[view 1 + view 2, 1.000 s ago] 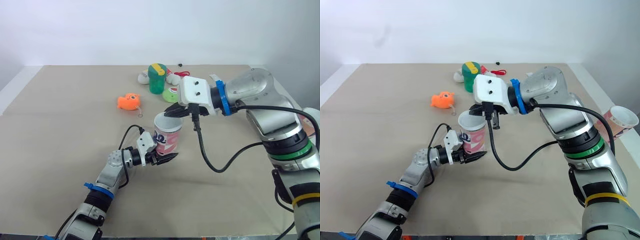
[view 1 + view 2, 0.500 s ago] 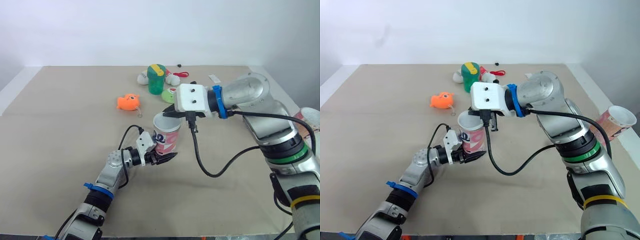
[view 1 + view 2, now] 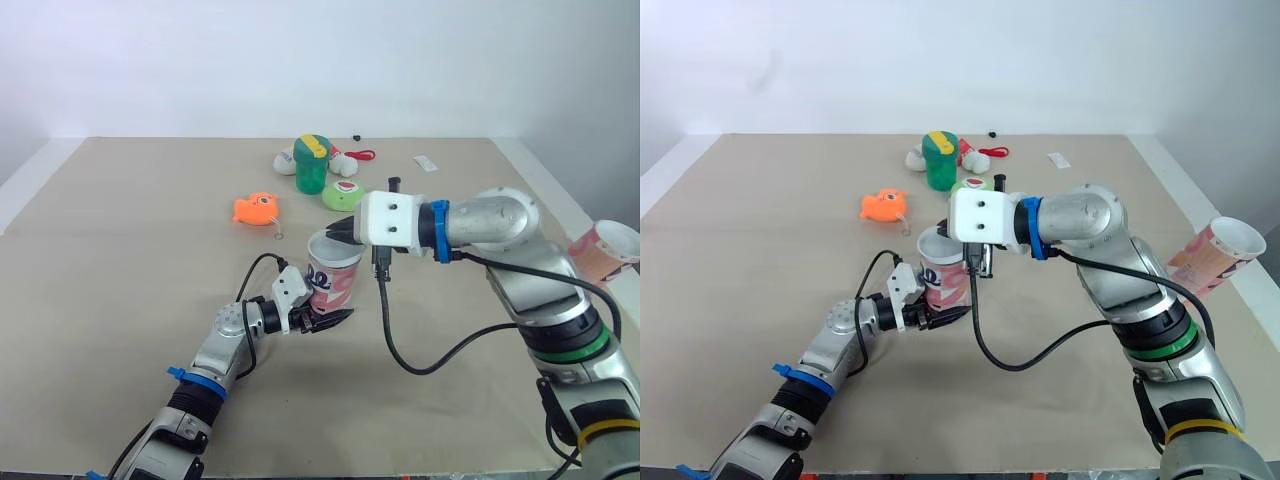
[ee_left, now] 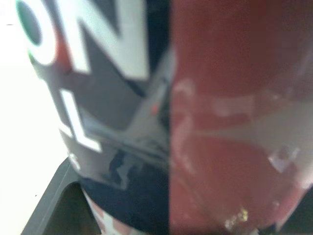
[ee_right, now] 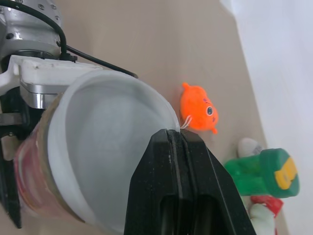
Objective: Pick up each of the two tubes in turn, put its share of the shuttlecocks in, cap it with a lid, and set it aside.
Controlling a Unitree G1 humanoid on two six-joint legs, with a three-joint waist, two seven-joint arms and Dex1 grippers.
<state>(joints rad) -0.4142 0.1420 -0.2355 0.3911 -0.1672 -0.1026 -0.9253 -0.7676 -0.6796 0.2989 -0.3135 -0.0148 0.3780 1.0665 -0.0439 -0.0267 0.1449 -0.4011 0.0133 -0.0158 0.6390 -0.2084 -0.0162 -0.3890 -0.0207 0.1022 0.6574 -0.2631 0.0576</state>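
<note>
Here, from my head I count two tubes: one tube [image 3: 333, 272] stands upright midway on the table [image 3: 120, 260], clamped low by my left gripper [image 3: 322, 318]; the second tube [image 3: 1215, 258] leans at the right edge, with one orange toy fish [image 3: 257, 208] and one green cup [image 3: 312, 163] behind. My left wrist sees the held tube's printed wall pressed close. My right wrist shows my right gripper [image 5: 177, 139], fingers squeezed together, seemingly on nothing, tips at that tube's white rim.

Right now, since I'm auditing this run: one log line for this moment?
left gripper: shut on tube, upright | right gripper: shut, at tube rim | second tube: tilted, capped, by table right edge
</note>
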